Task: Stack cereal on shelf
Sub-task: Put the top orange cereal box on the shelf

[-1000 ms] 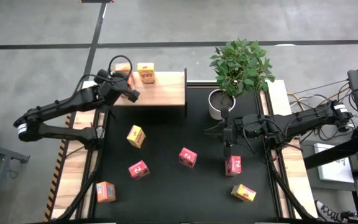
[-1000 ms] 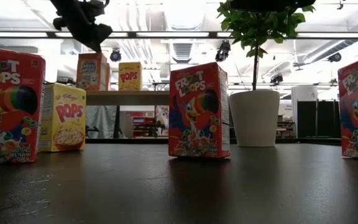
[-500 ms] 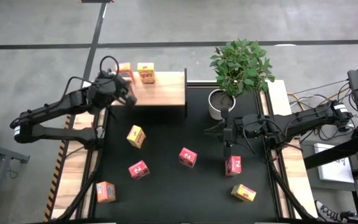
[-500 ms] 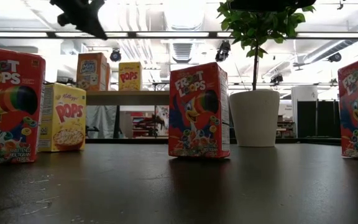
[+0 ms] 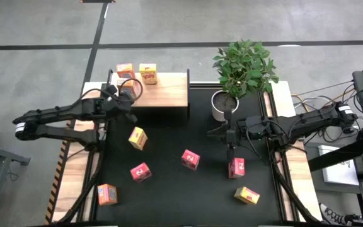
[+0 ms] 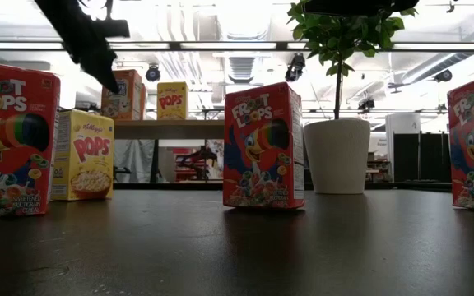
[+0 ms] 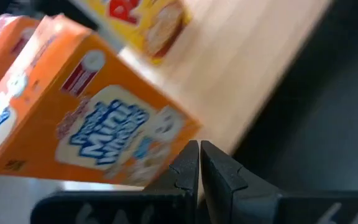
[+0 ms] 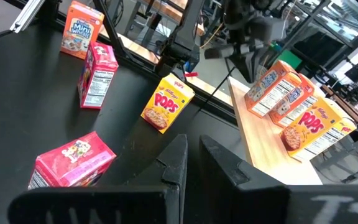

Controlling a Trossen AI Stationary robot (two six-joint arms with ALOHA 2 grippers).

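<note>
Black tabletop fills the middle of the scene, flanked by pale wooden side strips, with the shelf at its far edge, a light board on a black frame. On the shelf's left end stand three boxes: two orange cereal boxes side by side and, just right of them, a yellow Pops box.

A second ago the left gripper was over the shelf's left end, at the orange boxes. It has since pulled back off the board and now sits just in front of the shelf's left corner, its fingers pressed together and holding nothing. That suggests a box has just been placed and this arm is free to fetch another.

Six boxes remain on the tabletop in front of the shelf: a yellow box nearest it, then a red box, a second red box, a third red box, an orange box and another yellow box farthest from it.

The right gripper has not moved. It hangs right of the shelf, near a potted plant, between it and the third red box, fingers nearly together and empty.
</note>
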